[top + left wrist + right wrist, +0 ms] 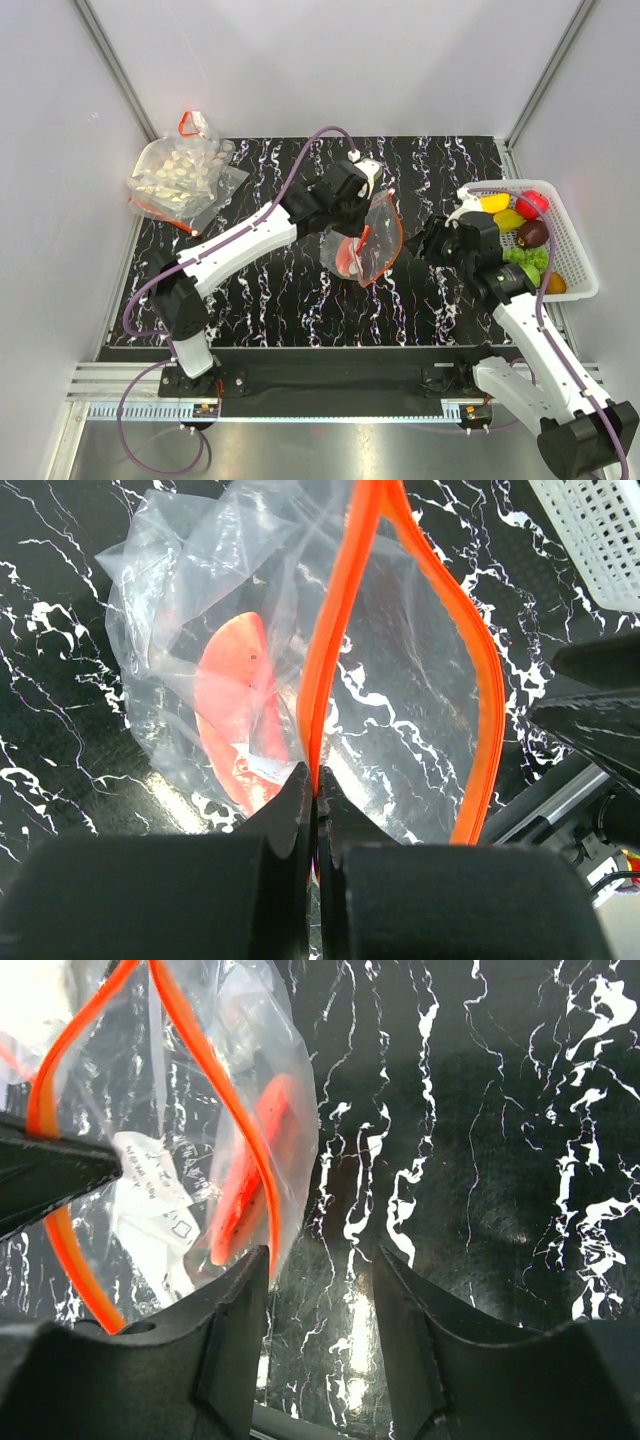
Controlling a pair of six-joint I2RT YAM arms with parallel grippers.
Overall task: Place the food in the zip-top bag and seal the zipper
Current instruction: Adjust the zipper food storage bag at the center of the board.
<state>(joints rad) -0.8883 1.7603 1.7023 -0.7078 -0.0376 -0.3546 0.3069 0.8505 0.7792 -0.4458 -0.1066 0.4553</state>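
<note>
Zip-top bag (368,250) is held up over the table (290,300), its zipper (335,630) pinched tight in the left claw (318,790), seemingly to keep the mouth gaping, food (235,700) inside, while the right claw (320,1270) hovers beside it, jaws apart, empty.

Food (347,258) in zip-top bag (381,235), centre — basket (578,255) right, larger bag (180,178) back-left

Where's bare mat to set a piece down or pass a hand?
Free: the near strip of mat between both arms, in front of the zip-top bag; the far strip between the left gripper and the basket. Crowded: centre, where the right gripper faces the held bag; far left corner, under the larger bag.
</note>
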